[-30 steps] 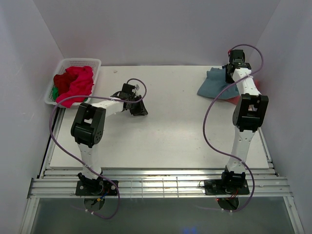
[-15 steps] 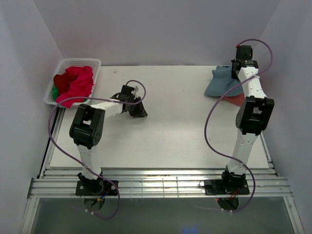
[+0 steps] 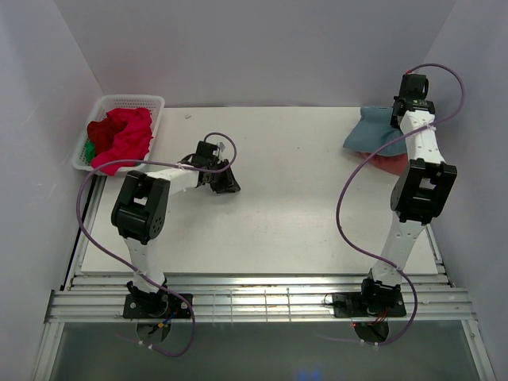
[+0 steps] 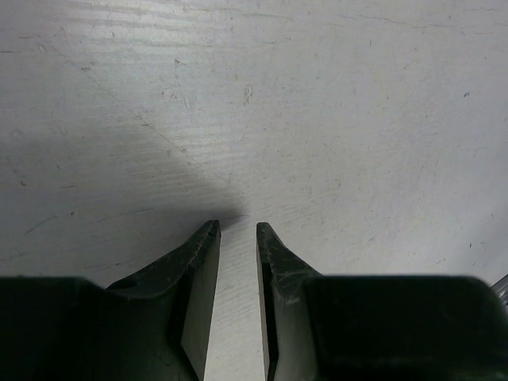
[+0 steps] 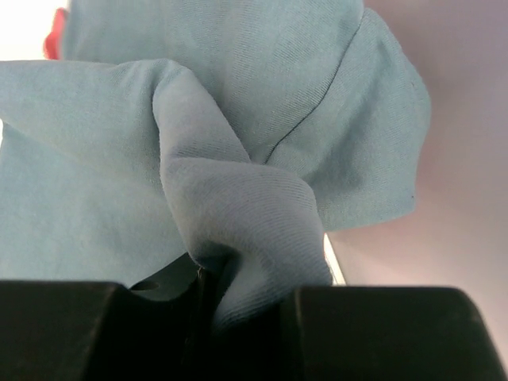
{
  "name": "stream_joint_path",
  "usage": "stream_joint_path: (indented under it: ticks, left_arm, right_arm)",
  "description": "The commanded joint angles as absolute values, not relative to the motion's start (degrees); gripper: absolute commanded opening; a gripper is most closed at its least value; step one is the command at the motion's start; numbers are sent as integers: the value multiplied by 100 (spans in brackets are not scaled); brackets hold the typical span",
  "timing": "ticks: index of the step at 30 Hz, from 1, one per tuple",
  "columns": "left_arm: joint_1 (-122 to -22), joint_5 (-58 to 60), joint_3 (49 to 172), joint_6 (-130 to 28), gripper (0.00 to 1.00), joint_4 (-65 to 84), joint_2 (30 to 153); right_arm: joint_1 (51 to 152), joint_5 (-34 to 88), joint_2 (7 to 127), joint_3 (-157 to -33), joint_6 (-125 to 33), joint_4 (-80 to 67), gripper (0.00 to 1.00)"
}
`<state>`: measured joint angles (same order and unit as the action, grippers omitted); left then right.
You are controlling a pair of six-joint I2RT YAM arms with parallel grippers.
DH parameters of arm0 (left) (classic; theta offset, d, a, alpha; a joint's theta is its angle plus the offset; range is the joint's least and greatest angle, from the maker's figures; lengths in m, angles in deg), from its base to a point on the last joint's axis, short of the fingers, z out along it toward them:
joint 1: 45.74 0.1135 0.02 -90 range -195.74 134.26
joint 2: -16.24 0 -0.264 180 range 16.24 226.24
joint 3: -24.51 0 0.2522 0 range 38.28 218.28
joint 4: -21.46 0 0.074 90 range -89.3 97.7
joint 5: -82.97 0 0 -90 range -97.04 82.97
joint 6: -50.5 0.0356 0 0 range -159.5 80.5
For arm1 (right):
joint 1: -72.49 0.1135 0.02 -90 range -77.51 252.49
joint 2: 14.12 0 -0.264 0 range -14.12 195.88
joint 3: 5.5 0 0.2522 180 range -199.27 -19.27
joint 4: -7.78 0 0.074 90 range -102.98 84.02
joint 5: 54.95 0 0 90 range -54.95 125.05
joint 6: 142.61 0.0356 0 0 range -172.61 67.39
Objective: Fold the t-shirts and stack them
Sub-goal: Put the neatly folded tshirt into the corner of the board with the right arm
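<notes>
A dusty teal-blue t-shirt [image 3: 371,135] lies bunched at the far right of the table, partly over a salmon-pink t-shirt [image 3: 390,164]. My right gripper [image 3: 399,117] is shut on a twisted fold of the teal cloth [image 5: 238,198], which fills the right wrist view; the fingertips [image 5: 238,294] are buried in it. Red and magenta t-shirts [image 3: 123,135] and a scrap of green cloth [image 3: 89,148] are heaped in the basket at the far left. My left gripper [image 3: 226,184] sits low over bare table left of centre, its jaws [image 4: 236,230] a little apart with nothing between them.
The white lattice basket [image 3: 131,99] stands at the back left corner of the white table [image 3: 278,214]. Grey walls close in the back and both sides; the right arm is close to the right wall. A metal rail runs along the near edge.
The right arm has swung right and toward the back wall, dragging the teal t-shirt with it over the salmon-pink one. The left gripper has barely shifted.
</notes>
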<state>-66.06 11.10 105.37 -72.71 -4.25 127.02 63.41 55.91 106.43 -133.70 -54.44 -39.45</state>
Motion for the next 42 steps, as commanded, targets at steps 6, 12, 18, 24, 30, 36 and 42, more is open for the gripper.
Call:
stream_joint_path:
  ticks: [6, 12, 18, 24, 30, 36, 42]
  left_arm:
    - [-6587, 1151, 10314, -7298, 36, -382, 12189]
    - [-6587, 1204, 10288, -7325, 36, -355, 12189]
    - [-6596, 1204, 10296, -7325, 36, -355, 12189]
    - [-6587, 1221, 10305, -7325, 36, -373, 12206]
    - [-6587, 1221, 10367, -7316, 36, -417, 12250]
    - [-6587, 1256, 10419, -7316, 36, -443, 12294]
    - [-6587, 1116, 10472, -7228, 37, -452, 12250]
  right_arm:
    - [6151, 6203, 10216, -13572, -5367, -3498, 8]
    - [6071, 6326, 10321, -13406, -5367, -3560, 8]
    - [6045, 6388, 10523, -13116, -5341, -3560, 8]
    - [6045, 6221, 10892, -12878, -5138, -3648, 8]
    - [6054, 6185, 11296, -13017, -5059, -3674, 8]
    - [6054, 6220, 11894, -13615, -5007, -4033, 8]
    - [6062, 6037, 11377, -13195, -4971, -3807, 23]
